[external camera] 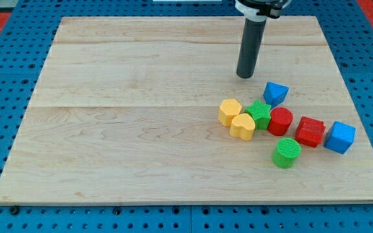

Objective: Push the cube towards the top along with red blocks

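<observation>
My tip (245, 76) rests on the board at the view's upper right, just up and left of a blue wedge-shaped block (275, 92). A blue cube (340, 137) sits at the far right of the cluster, touching a red cube (310, 131). A red cylinder (280, 121) lies left of that, next to a green star (259, 113). The tip touches no block.
A yellow hexagon (229, 111) and a yellow heart (242, 126) sit at the cluster's left. A green cylinder (286, 153) lies below the red blocks. The wooden board (128, 129) rests on a blue pegboard; its right edge is close to the blue cube.
</observation>
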